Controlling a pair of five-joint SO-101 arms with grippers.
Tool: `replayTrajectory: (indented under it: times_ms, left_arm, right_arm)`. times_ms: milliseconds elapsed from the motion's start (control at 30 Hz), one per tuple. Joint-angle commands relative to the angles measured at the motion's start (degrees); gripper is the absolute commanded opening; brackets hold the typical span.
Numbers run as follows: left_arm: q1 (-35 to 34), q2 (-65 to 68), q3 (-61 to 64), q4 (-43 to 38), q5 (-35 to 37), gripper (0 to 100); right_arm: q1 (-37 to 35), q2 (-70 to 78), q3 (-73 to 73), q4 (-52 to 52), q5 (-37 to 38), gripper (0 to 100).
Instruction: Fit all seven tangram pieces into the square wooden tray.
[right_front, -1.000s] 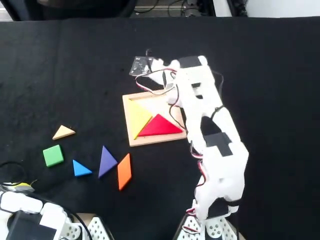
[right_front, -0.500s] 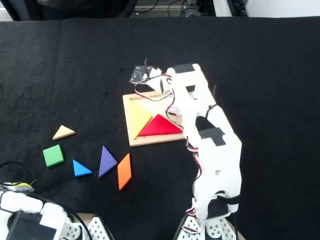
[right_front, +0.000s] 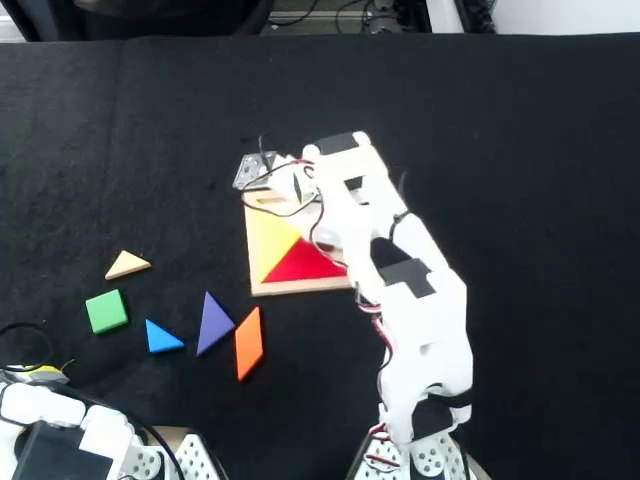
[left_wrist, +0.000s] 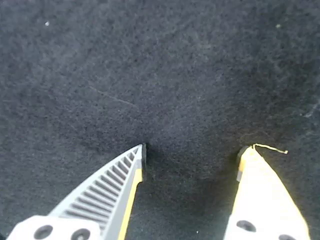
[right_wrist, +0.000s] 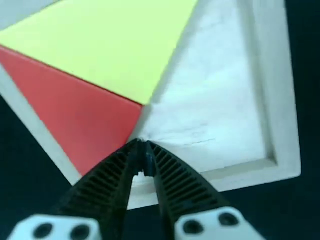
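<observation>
One arm, the left arm (right_front: 60, 432), sits folded at the near left corner of the table. Its left gripper (left_wrist: 193, 152) hangs open over the bare black tablecloth (left_wrist: 160, 65), its two fingers well apart and nothing between them.

Five loose pieces lie on the cloth to the left of the tray. Farthest left are the small tan triangle (right_front: 128, 265) and, nearer the table's front edge, the green square (right_front: 106, 311). The small blue triangle (right_front: 162, 337) comes next. Just beside it stands the purple triangle (right_front: 214, 323), pointing away from the arms. The orange parallelogram (right_front: 248, 343) lies close against the purple piece's right side.

The square wooden tray (right_front: 300, 287) lies near the middle of the table. It holds two pieces. The large yellow triangle (right_front: 272, 235) fills its left part. The large red triangle (right_front: 308, 263) fills the part along its near rim, and the two meet along one slanted edge. Bare wood shows in the other part of the tray's floor in the right wrist view.

The white right arm (right_front: 410, 300) stretches from the near edge over the tray's right side. The right gripper (right_front: 272, 190) is over the tray. Its black fingers are pressed together, tip to tip, and hold nothing. The tips point down at the bare floor beside the place where red and yellow meet; whether they touch the wood cannot be told.
</observation>
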Motion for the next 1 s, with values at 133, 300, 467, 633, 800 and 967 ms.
replayTrajectory:
  times_ms: [133,300,467,633,800,967]
  left_arm:
    - [0.3,1.0,1.4,-0.5,-0.3,30]
    - [0.3,1.0,1.4,-0.5,-0.3,30]
    - [0.3,1.0,1.4,-0.5,-0.3,30]
    - [0.3,1.0,1.4,-0.5,-0.3,30]
    - [0.3,1.0,1.4,-0.5,-0.3,30]
    - [0.3,1.0,1.4,-0.5,-0.3,30]
  right_arm:
    - [0.9,-8.4,-1.5,2.1,-0.7,1.1]
    - [8.8,-13.8,-3.4,0.8,-0.7,1.1]
    - [15.1,-10.6,-1.7,-4.0,-0.4,1.1]
    - [16.9,-6.6,-1.2,-4.0,-0.4,1.1]
    - [14.8,-3.6,-0.9,-2.9,-0.4,1.1]
    - [11.2,-2.0,-0.5,-0.6,-0.4,1.1]
